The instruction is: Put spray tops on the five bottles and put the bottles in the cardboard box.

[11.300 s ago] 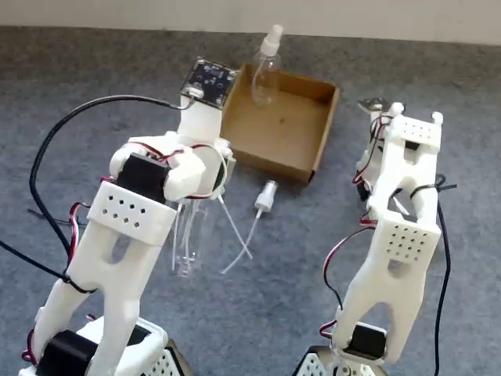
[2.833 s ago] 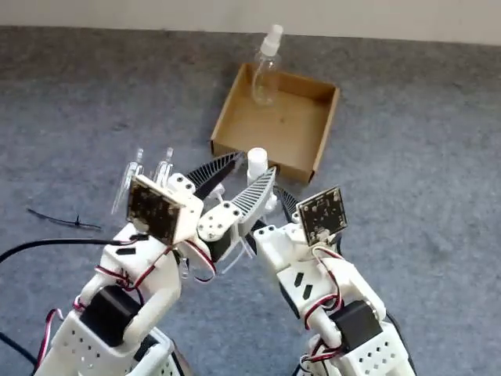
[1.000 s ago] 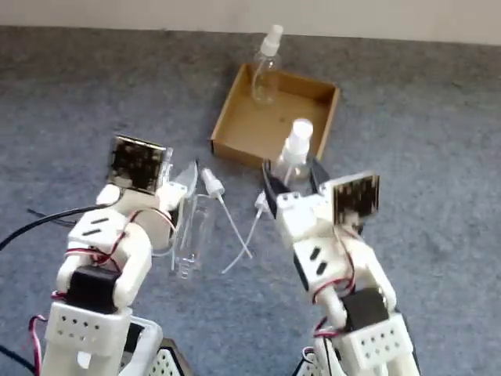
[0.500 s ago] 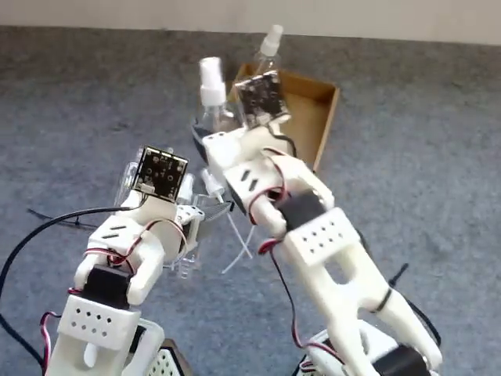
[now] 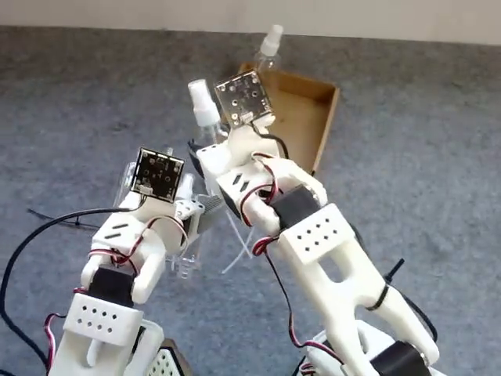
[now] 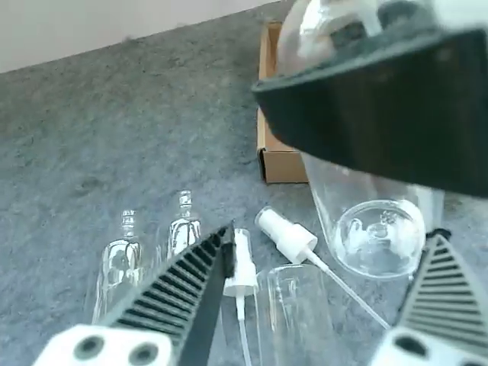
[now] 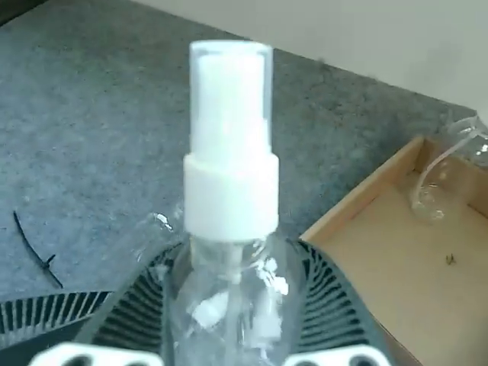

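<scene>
- Cardboard box [image 5: 305, 102] near the far edge of the grey carpet [image 5: 423, 172], with one capped bottle [image 5: 268, 48] standing in its far left corner
- Right gripper [image 7: 229, 305] clenched on an upright spray-topped bottle [image 7: 229, 206], just beside the box's left wall
- Left gripper [image 6: 332, 244] spread wide above uncapped bottles [image 6: 126, 263] and loose spray tops [image 6: 286, 235] lying on the carpet

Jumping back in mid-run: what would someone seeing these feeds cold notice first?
First, the spray-topped bottle clamped upright in the right end effector, held up just left of the cardboard box in the high view. Then the open left end effector above uncapped bottles and loose spray tops lying on the grey carpet. In the box's far corner stands a second topped bottle.
</scene>
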You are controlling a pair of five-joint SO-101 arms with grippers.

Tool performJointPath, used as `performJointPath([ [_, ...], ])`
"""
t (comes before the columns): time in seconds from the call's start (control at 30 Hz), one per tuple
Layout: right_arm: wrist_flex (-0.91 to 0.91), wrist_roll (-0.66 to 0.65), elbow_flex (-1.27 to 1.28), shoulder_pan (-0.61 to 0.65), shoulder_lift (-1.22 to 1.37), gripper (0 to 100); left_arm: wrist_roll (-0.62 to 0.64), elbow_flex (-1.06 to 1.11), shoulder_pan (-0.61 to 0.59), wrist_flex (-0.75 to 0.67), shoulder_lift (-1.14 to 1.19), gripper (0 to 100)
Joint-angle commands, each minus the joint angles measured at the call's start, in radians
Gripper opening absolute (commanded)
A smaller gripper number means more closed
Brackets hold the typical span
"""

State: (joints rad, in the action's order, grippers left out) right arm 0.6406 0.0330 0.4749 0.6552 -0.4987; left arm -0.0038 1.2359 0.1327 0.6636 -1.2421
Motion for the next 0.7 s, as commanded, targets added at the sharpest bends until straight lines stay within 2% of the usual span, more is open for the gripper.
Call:
performJointPath([
  [0.0, 0.031, 0.009, -0.061, 0.01, -0.088, 0.5, 0.002, -0.007, -0.019, -0.035, -0.008, 34],
  [0.33, 0.064, 0.003, -0.064, -0.024, -0.12, 0.5, -0.002, -0.001, -0.021, -0.037, -0.008, 34],
  [0.5, -0.044, 0.002, -0.064, -0.217, -0.108, 0.5, -0.002, 0.002, -0.013, -0.037, -0.008, 34],
  [0.67, -0.183, 0.002, -0.111, -0.375, 0.067, 0.5, -0.002, 0.022, -0.013, -0.04, -0.008, 34],
])
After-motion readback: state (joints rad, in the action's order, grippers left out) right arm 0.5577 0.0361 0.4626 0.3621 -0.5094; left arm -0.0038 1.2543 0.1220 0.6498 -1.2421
